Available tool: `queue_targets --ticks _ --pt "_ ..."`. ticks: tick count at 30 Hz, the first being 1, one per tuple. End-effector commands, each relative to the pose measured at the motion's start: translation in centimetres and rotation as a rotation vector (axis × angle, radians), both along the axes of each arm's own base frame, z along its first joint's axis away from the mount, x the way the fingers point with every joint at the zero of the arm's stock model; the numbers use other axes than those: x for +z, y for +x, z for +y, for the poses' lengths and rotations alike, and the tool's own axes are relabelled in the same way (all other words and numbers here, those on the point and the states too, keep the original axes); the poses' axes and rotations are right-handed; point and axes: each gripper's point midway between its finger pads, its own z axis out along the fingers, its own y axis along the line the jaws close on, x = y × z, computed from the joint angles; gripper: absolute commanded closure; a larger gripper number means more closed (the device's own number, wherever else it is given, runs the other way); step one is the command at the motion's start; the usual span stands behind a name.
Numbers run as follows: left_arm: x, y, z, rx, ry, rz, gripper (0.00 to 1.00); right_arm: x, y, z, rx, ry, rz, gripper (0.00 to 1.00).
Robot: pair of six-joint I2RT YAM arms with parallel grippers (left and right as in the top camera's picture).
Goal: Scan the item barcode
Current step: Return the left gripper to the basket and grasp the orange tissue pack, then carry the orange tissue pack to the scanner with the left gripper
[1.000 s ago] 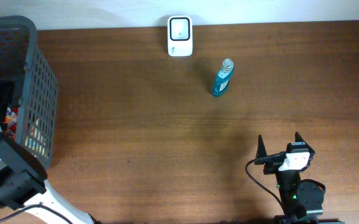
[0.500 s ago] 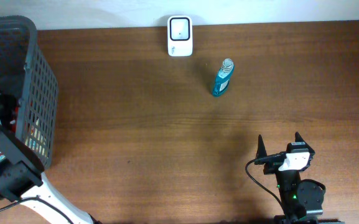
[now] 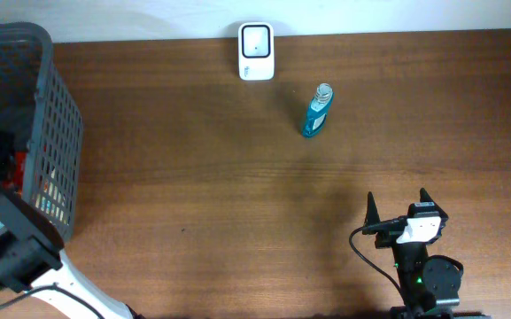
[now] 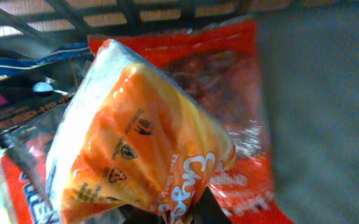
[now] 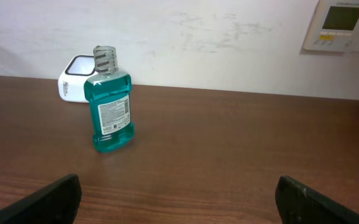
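Because the orange bag point(image 4: 142, 143) fills most of the left wrist view, only a dark bit of the left gripper point(image 4: 167, 214) shows at the bottom. Its jaws seem pinched shut on the bag's lower edge. The bag sits inside the basket point(image 3: 56, 133) at the left side of the table, on top of a red bag point(image 4: 229, 93) and other packs.

From above, the left arm point(image 3: 11, 252) has moved a little beside the basket since a second ago. Nothing else has moved. I think the grab is only just made, so the bag can now be lifted out and taken to the white scanner point(image 3: 256, 51) at the far edge.

The right gripper point(image 5: 179, 186) is wide open and holds nothing. It faces the blue bottle point(image 5: 111, 102).

I cannot find a barcode on the orange bag. From above, the basket wall and the arm hide the bag and the left gripper.
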Motion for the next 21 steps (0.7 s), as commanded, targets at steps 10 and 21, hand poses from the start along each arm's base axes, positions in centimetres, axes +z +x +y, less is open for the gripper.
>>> queue_targets --ticks 10,21 --pt "13.9 4.3 -7.2 -0.197 -0.104 -0.464 1.00 -0.4 0.0 0.1 0.001 0.000 0.006 0.02" --pt "30.2 2.2 -16.2 -0.424 0.094 -0.815 1.00 -0.4 0.0 0.1 0.001 0.000 0.006 0.02"
